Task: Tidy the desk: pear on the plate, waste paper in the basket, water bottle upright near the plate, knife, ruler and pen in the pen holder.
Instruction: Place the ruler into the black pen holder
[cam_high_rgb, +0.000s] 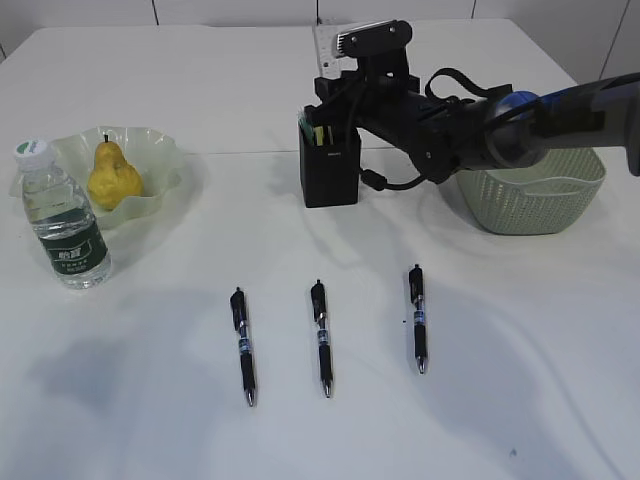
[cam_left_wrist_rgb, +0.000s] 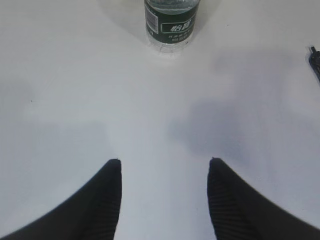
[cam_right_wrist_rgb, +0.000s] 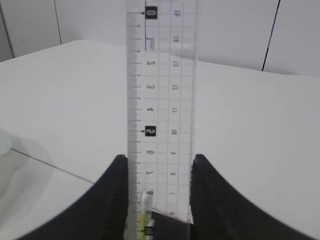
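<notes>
The right gripper (cam_right_wrist_rgb: 157, 192) is gripping the ruler (cam_right_wrist_rgb: 161, 100) by its edges, long axis standing upright between the fingers, lower end pointing down into the pen holder (cam_high_rgb: 329, 165) directly beneath, at the far middle of the table (cam_high_rgb: 520, 400). Release turns on that alignment: ruler end over the holder's open top. The right wrist view is showing the ruler's foot meeting the holder's mouth, where something yellow is sitting already; the exterior view is hiding this behind the arm. The left gripper (cam_left_wrist_rgb: 165, 200) is hanging open and empty over bare table, the water bottle (cam_left_wrist_rgb: 170, 22) standing well beyond it.
</notes>
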